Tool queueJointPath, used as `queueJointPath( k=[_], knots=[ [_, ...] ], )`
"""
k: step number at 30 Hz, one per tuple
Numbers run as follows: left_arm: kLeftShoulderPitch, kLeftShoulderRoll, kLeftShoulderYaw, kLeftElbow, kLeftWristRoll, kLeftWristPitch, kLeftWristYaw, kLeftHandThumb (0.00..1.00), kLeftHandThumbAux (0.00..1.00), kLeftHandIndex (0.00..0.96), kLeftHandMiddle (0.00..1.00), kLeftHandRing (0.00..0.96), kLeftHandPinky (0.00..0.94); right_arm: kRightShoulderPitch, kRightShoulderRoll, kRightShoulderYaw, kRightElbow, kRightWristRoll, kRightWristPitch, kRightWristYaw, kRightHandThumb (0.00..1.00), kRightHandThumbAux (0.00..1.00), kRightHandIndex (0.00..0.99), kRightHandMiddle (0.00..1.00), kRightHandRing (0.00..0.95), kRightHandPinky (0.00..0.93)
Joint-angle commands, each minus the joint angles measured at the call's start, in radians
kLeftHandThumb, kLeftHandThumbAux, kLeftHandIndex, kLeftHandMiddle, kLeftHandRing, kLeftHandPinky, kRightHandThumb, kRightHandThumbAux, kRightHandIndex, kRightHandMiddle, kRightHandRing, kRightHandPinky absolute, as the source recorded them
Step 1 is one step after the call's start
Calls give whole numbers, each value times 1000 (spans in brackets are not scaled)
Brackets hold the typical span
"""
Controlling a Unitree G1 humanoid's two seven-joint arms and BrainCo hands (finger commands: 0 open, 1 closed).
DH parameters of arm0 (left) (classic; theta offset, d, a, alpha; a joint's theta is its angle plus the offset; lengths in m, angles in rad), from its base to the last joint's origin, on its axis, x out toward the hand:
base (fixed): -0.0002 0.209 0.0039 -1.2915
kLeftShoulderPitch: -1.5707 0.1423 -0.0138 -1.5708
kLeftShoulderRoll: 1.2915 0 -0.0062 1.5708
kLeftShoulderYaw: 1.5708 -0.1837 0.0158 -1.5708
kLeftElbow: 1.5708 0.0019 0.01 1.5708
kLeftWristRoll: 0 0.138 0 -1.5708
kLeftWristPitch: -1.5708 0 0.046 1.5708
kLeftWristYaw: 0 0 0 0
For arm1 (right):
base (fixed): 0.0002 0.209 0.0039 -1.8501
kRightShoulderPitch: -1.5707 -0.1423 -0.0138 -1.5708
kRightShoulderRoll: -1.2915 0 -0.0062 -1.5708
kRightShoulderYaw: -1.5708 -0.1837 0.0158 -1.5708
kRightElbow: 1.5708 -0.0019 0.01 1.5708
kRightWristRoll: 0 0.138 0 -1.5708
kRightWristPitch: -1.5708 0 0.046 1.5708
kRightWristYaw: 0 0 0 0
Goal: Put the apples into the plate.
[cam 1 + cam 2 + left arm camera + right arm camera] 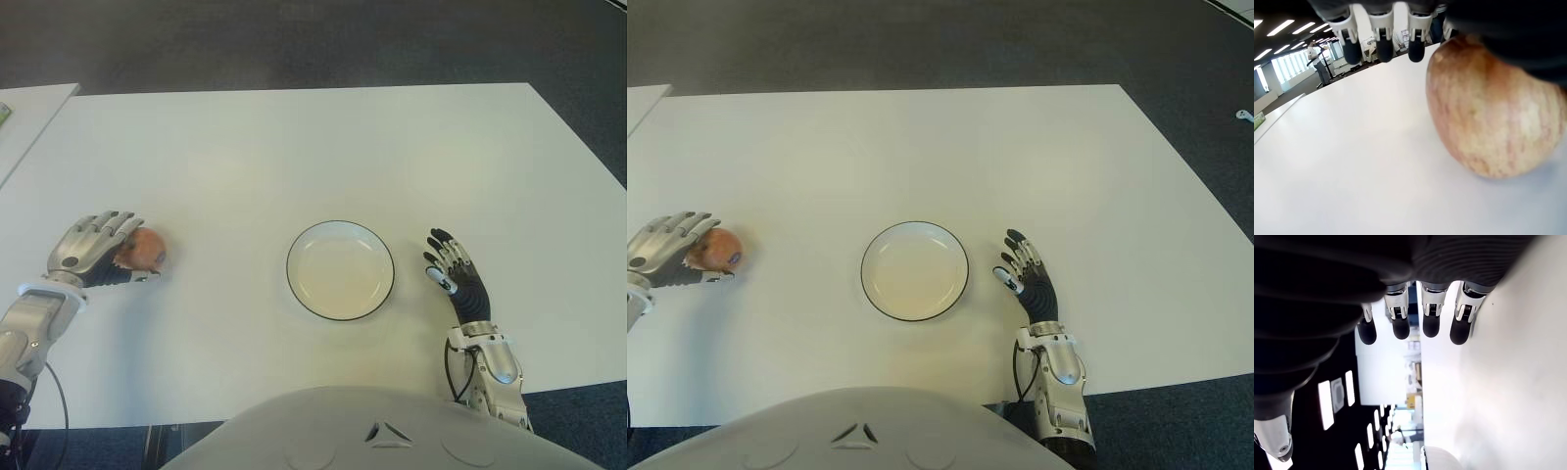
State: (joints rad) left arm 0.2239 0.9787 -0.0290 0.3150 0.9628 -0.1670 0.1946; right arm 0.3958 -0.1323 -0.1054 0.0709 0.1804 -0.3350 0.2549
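One reddish-yellow apple [147, 249] sits on the white table [294, 147] at the left. My left hand [96, 248] is pressed up beside it on its left. In the left wrist view the apple [1488, 112] lies against the palm while the fingers [1383, 46] reach straight out past it, not wrapped round it. The empty white plate [340, 270] with a dark rim lies at the middle front, well to the right of the apple. My right hand [453, 274] shows just right of the plate, palm facing left, fingers [1400, 328] spread and holding nothing.
A second white table [29, 110] stands apart at the far left. Dark carpet [313, 39] lies beyond the table's back edge. My torso [382, 431] covers the front edge. Broad bare tabletop stretches behind the plate.
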Motion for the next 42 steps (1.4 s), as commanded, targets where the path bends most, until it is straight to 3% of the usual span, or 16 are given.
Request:
queueJointPath(
  k=[1, 29, 38, 42],
  knots=[
    [5, -12, -56, 28, 19, 25, -3, 298, 299, 0, 0, 0, 0, 44, -10, -12, 35, -6, 58, -4, 186, 589, 101, 50, 0, 0],
    [-43, -103, -169, 108, -42, 96, 49, 273, 322, 0, 0, 0, 3, 27, -38, -34, 61, 2, 51, 14, 184, 597, 109, 47, 0, 2],
    [-47, -151, -183, 126, -87, 127, 39, 263, 346, 32, 5, 0, 43, 18, -49, -39, 74, 9, 52, 21, 147, 607, 70, 21, 0, 0],
    [-48, -167, -178, 132, -123, 124, 33, 266, 358, 93, 71, 51, 110, 12, -48, -45, 80, 19, 51, 25, 144, 615, 66, 19, 0, 12]
  ],
)
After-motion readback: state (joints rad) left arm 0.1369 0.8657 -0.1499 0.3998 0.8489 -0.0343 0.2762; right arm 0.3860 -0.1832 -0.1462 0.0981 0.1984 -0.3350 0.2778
